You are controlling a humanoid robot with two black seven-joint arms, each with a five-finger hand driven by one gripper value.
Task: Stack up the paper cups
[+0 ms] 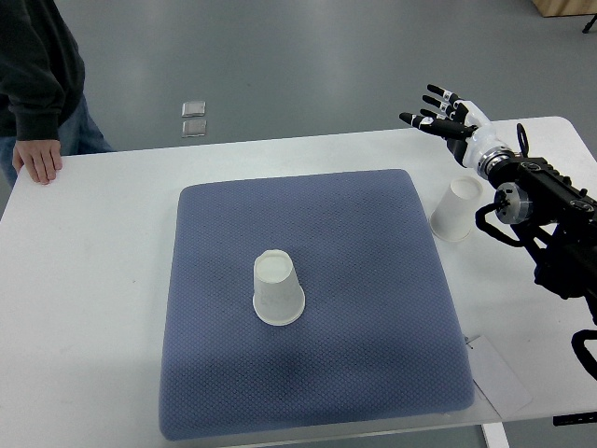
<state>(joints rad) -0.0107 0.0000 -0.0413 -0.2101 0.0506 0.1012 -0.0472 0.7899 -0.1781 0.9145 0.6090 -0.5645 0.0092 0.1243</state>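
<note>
White bench (93, 280) fills most of the frame, w/ a blue-grey quilted mat (317, 308) laid square across its middle. Paper cup (277, 289) stands mouth-down on the mat, a bit left of centre and toward mid-frame, its flat base facing up. Second paper cup (456, 210) sits off the mat, just beside the mat's upper right corner, on bare bench — also upside down, leaning slightly toward the right in this view. The two cups are well apart, nothing stacked.

Right hand (443, 112) shows at upper right of the frame, arm coming in from the right edge; black-and-white fingers (420, 119) are spread wide, pointing left, holding nothing. It hovers above the bench's far edge, near the second cup but not touching it. Black forearm and cabling run down toward the right edge, passing just right of that cup.

Person's hand (39, 161) rests on the bench's upper left corner, dark sleeve above it. Two small grey squares (194, 119) lie on the floor beyond the bench, upper centre-left. Sheet of paper (499, 373) lies at lower right, by the mat's corner.
</note>
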